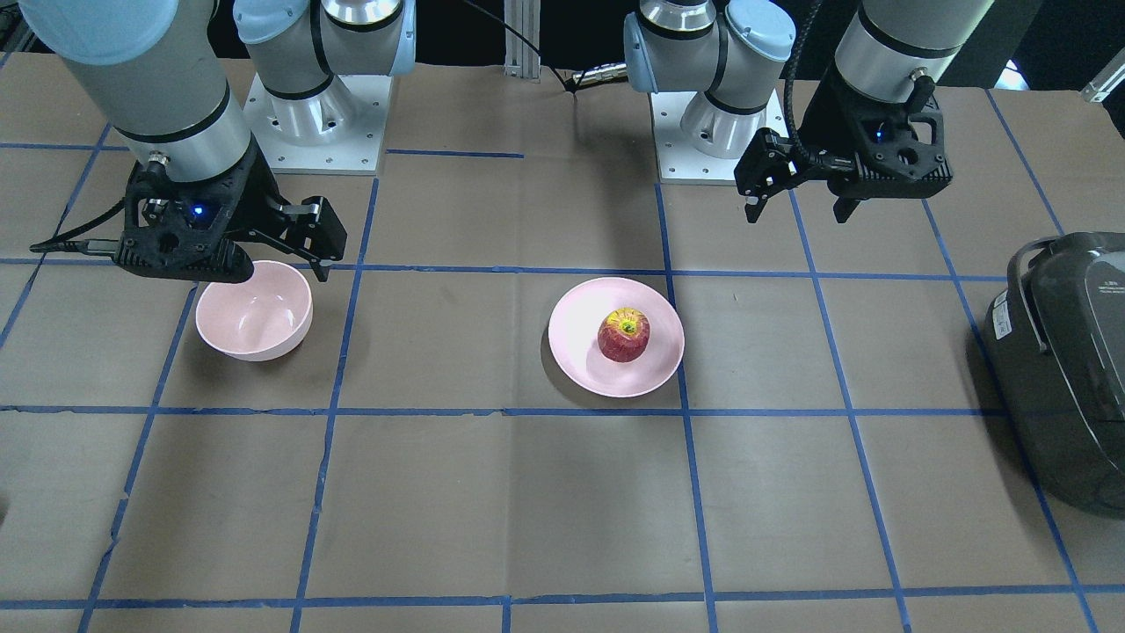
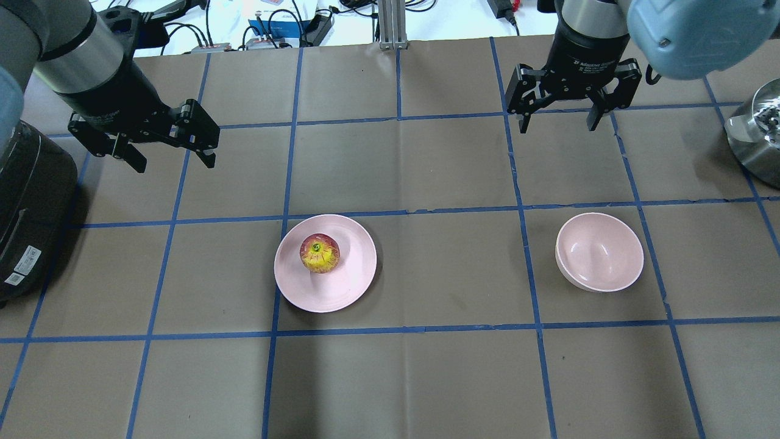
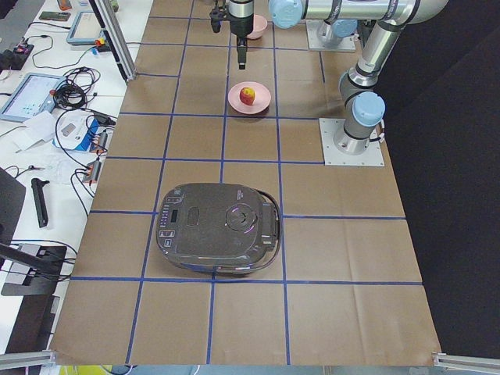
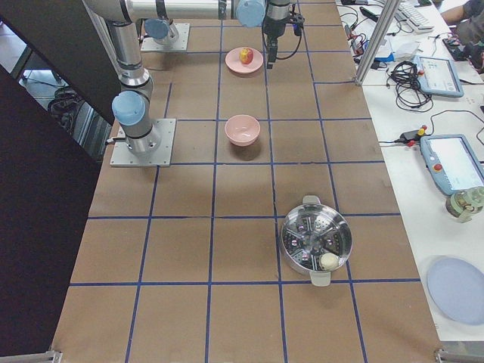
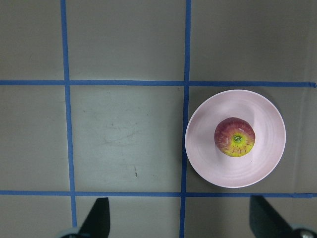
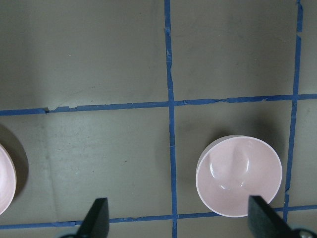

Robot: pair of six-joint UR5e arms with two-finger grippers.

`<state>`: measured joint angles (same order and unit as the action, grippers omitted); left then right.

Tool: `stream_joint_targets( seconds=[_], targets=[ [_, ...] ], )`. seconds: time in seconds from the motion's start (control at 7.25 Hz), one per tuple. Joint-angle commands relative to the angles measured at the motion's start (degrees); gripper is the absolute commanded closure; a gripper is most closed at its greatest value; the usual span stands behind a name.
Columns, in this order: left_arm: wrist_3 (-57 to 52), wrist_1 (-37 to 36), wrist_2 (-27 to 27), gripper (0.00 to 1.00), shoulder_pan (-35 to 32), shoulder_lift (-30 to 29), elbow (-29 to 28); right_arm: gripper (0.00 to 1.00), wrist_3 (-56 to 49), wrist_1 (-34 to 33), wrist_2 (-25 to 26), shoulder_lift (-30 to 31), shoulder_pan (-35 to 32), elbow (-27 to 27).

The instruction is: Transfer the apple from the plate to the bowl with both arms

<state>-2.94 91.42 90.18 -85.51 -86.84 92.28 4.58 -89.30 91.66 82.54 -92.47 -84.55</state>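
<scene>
- Taped brown table (image 2: 426, 378) carried plate (image 2: 347, 286) and bowl (image 2: 600, 253).
- Left claw (image 2: 175, 164) and right claw (image 2: 557, 128) hung spread, pointing down.
- Apple (image 2: 319, 253) stood upright on plate, stem dimple up.

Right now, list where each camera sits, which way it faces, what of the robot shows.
Overhead: behind robot, looking forward-down; left gripper, right gripper, both open.
Front: across the table, facing robot; both bases, sides mirrored.
Left side: table's left end; cooker near, left arm nearer.
Right side: table's right end; steel pot near, right arm nearer.
Left wrist: straight down on apple and plate; own fingertips.
Right wrist: straight down on bowl; own fingertips.
Shared: overhead and front both show apple, plate, bowl.
</scene>
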Motion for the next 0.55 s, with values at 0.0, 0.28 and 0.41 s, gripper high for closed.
stream_joint_targets(
  seconds=[0.0, 0.28, 0.41],
  targets=[
    [0.04, -0.01, 0.00, 0.00, -0.01, 0.01, 0.00, 0.00, -0.01, 0.09, 0.01, -0.01, -0.07, 0.00],
    [-0.13, -0.01, -1.05, 0.00, -0.18, -0.60, 0.00, 0.00, -0.27, 0.00, -0.08, -0.01, 0.19, -0.44],
    [-0.13, 0.07, -3.75, 0.00, -0.79, -1.04, 0.18, 0.00, -0.63, -0.70, 0.01, -0.01, 0.36, -1.40]
  ],
)
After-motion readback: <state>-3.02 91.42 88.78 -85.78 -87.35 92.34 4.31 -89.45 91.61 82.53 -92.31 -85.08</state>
